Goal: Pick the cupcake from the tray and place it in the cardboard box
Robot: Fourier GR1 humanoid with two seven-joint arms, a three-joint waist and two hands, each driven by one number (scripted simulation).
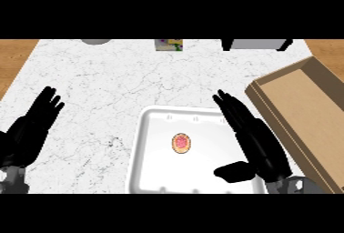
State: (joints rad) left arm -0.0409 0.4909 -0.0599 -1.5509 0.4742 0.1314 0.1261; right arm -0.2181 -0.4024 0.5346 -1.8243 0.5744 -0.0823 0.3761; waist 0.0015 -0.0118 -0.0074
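Observation:
A small cupcake [182, 143] with pink topping and a tan rim sits near the middle of the white tray [151, 150]. My right hand [259, 145] hovers over the tray's right side, fingers straight and pointing away, thumb stuck out toward the cupcake, a short gap to its right. The hand is open and holds nothing. The cardboard box [306, 109] lies open at the right, just beyond that hand. My left hand [30, 129] rests open at the left edge, fingers up.
The marble counter [114, 86] carries a grey round object [97, 41], a small colourful packet [169, 44] and a grey-and-black appliance [259, 44] along its far edge. Wooden surface [13, 59] shows past the counter's left side.

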